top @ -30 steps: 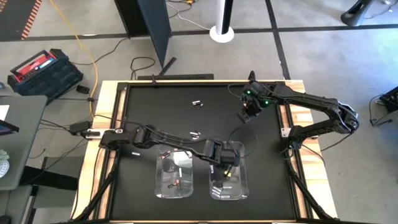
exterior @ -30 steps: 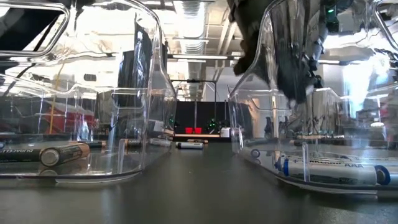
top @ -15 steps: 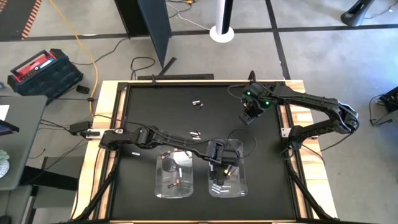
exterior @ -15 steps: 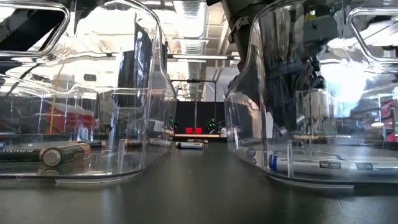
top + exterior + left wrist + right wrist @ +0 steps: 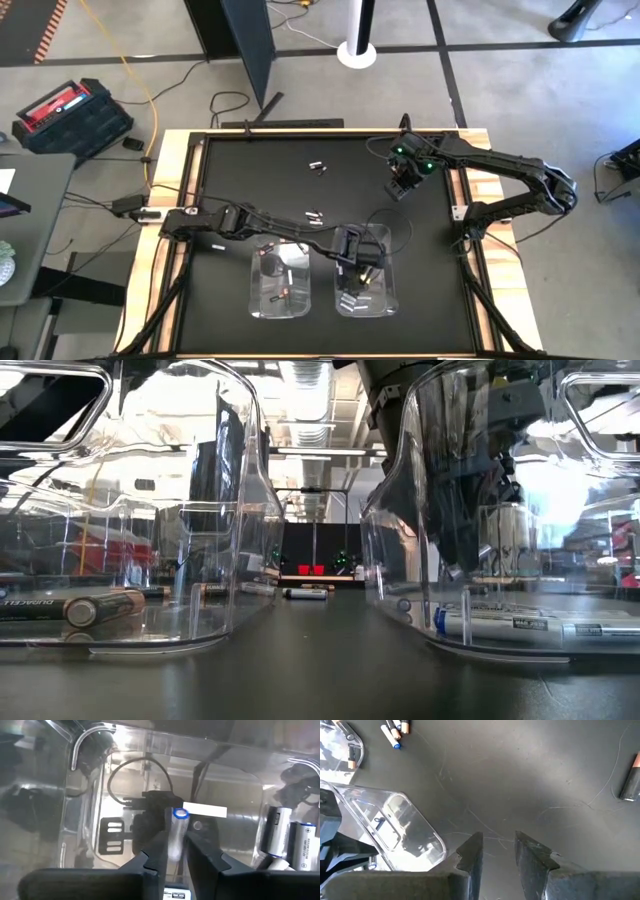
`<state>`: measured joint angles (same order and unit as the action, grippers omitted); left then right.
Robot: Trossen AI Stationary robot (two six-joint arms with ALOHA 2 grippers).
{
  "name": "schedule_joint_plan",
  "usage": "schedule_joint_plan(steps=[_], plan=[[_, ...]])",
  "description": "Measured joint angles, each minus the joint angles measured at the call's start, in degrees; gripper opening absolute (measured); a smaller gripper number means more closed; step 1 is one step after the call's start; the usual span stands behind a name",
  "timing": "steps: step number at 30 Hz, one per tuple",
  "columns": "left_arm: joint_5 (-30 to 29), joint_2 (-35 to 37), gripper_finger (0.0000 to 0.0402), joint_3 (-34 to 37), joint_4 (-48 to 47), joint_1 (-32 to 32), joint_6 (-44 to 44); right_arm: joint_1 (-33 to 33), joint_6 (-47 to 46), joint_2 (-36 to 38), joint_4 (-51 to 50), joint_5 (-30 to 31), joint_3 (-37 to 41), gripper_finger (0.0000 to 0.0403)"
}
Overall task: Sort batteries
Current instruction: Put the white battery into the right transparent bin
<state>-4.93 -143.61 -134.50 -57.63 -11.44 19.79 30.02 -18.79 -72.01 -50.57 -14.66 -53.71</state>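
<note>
Now hanging over the right bin point(image 5: 390, 298), left gripper point(image 5: 176, 851) reaching down inside it, fingers point(image 5: 158, 852) pinching a white cell point(image 5: 176, 832) upright between them, blue-ringed end up. Lying on the bin floor already: other white cells point(image 5: 292, 840), just beside. Holding dark cells in the left bin point(image 5: 254, 296) (one copper-ended, seen from the low view). Lying loose on the mat point(image 5: 230, 170): a small group point(image 5: 314, 215) near the left arm, another pair point(image 5: 318, 166) farther off. Waiting at the far right of the mat: right gripper point(image 5: 497, 850), fingers spread, holding nothing.

Risking, on release, a cell dropping end-on, bouncing or leaning against the wall. Risking too, on the way out, a finger catching the rim and shoving the bin.
</note>
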Motion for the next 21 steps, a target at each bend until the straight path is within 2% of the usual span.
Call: schedule_joint_plan(steps=[5, 13, 21], plan=[[0.0, 0.0, 0.0083, 0.0, 0.0, 0.1, 0.0, 0.0, 0.0, 0.0, 0.0, 0.0, 0.0, 0.0127], [0.2, 0.6, 0.0086, 0.0, -1.1, 0.5, 1.7, 0.0, 1.2, 0.0, 0.0, 0.0, 0.0, 0.0127], [0.5, 6.9, 0.0086, 0.0, -4.8, 1.4, 3.2, 0.0, 1.3, 0.0, -0.2, 0.0, 0.0, 0.0127]])
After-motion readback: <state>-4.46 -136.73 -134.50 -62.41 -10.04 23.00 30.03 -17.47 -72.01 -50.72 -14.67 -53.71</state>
